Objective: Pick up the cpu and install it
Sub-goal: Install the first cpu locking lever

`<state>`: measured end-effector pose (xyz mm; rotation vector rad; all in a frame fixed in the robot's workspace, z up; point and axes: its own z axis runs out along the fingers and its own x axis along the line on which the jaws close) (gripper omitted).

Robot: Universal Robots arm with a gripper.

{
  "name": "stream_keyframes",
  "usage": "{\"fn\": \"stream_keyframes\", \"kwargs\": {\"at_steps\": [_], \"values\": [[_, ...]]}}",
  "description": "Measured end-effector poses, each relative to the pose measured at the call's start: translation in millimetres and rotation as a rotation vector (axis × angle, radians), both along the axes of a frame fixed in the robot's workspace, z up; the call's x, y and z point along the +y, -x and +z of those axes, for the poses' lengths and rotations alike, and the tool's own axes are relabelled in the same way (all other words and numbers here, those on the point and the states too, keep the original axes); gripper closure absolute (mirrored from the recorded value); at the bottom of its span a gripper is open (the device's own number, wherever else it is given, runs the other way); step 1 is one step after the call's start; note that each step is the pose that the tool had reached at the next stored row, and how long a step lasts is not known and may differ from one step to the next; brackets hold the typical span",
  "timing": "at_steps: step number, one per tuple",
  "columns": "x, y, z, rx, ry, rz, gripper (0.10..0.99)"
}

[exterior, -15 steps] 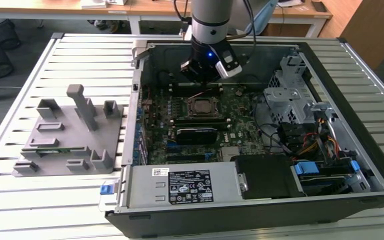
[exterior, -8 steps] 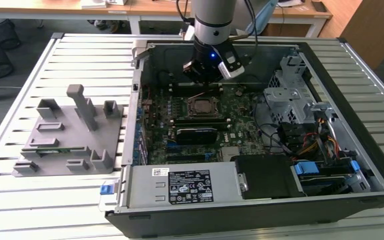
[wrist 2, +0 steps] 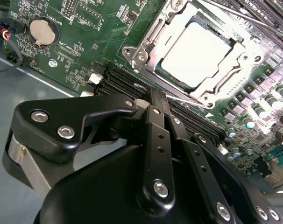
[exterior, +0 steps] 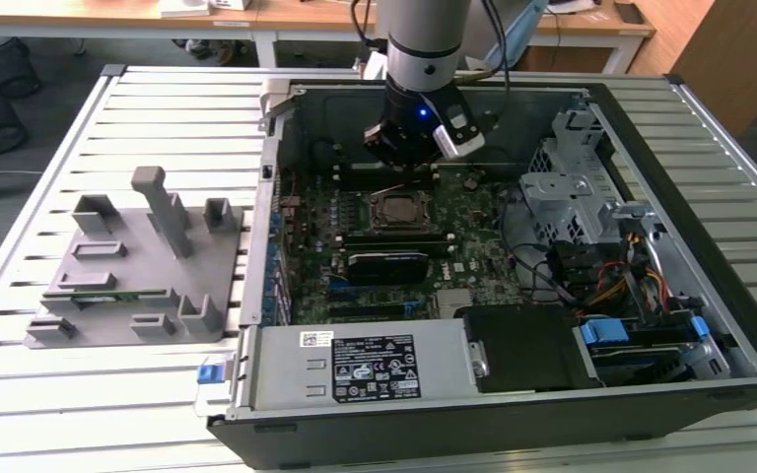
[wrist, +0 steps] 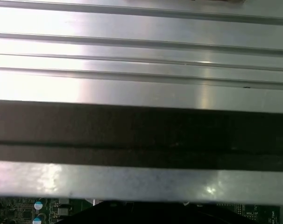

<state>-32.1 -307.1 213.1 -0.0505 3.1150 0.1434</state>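
The cpu point(wrist 2: 196, 55) lies seated in its socket point(wrist 2: 146, 38) just beyond the gripper point(wrist 2: 156, 100), whose fingers are pressed together, holding nothing.

1. The cpu point(wrist 2: 196, 55) is a flat square chip with a shiny silver-grey top.
2. It lies flat in the socket point(wrist 2: 151, 44) on the green motherboard point(wrist 2: 81, 32), inside the metal frame.
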Motion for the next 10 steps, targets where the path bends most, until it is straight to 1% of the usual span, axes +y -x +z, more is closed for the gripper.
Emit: {"fn": "stream_keyframes", "kwargs": {"at_steps": [10], "values": [[0.0,-1.9,-7.0,0.0001,0.002,0.0,0.98]]}}
